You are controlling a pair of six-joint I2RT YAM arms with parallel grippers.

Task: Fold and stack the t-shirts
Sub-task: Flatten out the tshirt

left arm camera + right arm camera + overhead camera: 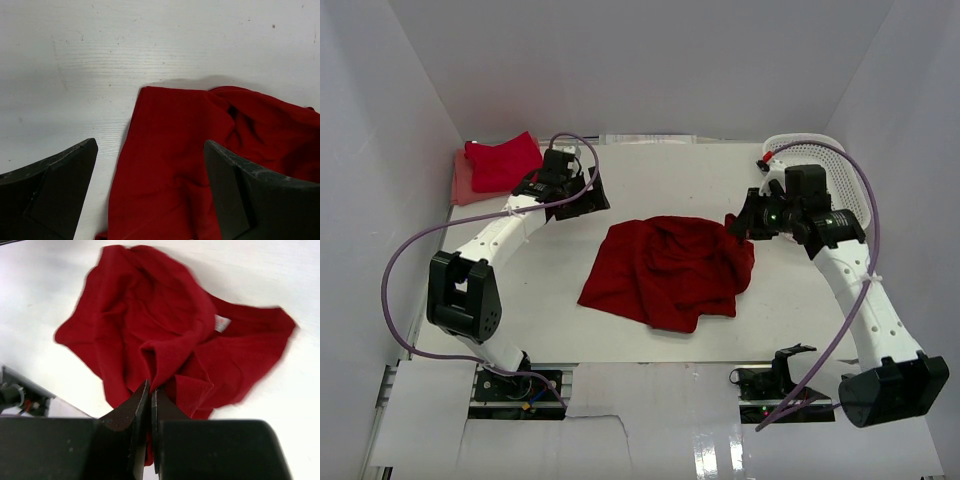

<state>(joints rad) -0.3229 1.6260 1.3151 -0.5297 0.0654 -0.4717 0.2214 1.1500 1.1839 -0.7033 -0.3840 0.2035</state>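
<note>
A crumpled dark red t-shirt point(670, 268) lies spread in the middle of the white table. My right gripper point(744, 222) is shut on a fold at its right edge and lifts the cloth slightly; in the right wrist view the jaws pinch the red fabric point(165, 355). My left gripper point(582, 195) is open and empty, hovering just left of the shirt's upper left corner; the left wrist view shows that corner point(165, 165) between its spread fingers point(60, 190). A folded red t-shirt point(502, 160) lies on a pink one point(462, 182) at the far left.
A white mesh basket point(820, 160) stands at the back right, behind the right arm. White walls enclose the table on three sides. The table's near edge runs just below the shirt.
</note>
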